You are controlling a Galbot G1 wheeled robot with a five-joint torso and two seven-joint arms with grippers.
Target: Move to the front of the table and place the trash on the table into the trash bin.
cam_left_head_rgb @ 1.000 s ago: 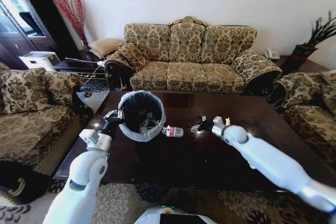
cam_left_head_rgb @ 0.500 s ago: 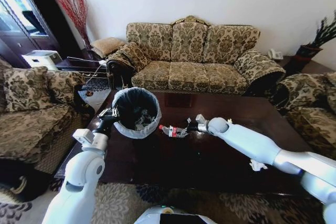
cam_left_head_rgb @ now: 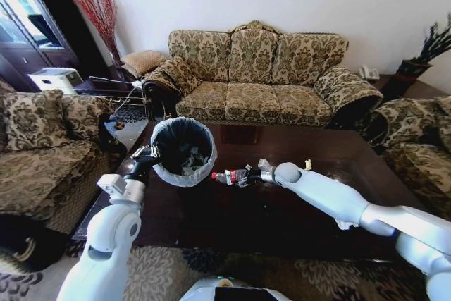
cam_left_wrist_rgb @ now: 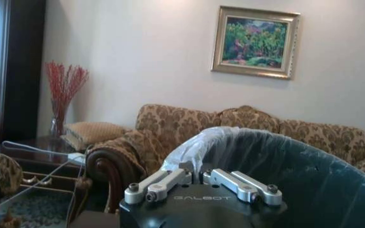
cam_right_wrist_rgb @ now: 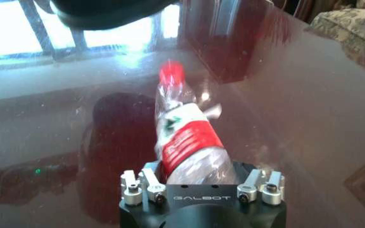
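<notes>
The trash bin (cam_left_head_rgb: 183, 150), black inside with a whitish liner over its rim, stands on the left part of the dark table (cam_left_head_rgb: 282, 209). My left gripper (cam_left_head_rgb: 149, 154) is shut on the bin's near-left rim; in the left wrist view its fingers (cam_left_wrist_rgb: 159, 184) pinch the liner at the bin's edge (cam_left_wrist_rgb: 296, 175). A crushed clear bottle (cam_left_head_rgb: 227, 175) with a red label and cap points toward the bin, just right of it. My right gripper (cam_left_head_rgb: 246, 175) is closing on the bottle's base; the right wrist view shows the bottle (cam_right_wrist_rgb: 186, 137) sticking out from the gripper (cam_right_wrist_rgb: 198, 179), low over the table (cam_right_wrist_rgb: 309, 95).
A crumpled white paper wad (cam_left_head_rgb: 345, 224) lies near the table's front right, under my right forearm. A small pale scrap (cam_left_head_rgb: 307, 165) sits behind that arm. Patterned sofas (cam_left_head_rgb: 257, 79) surround the table at the back, left and right.
My right gripper reached left across the table and is now closing on the bottle. The left gripper has kept its grip on the bin's rim.
</notes>
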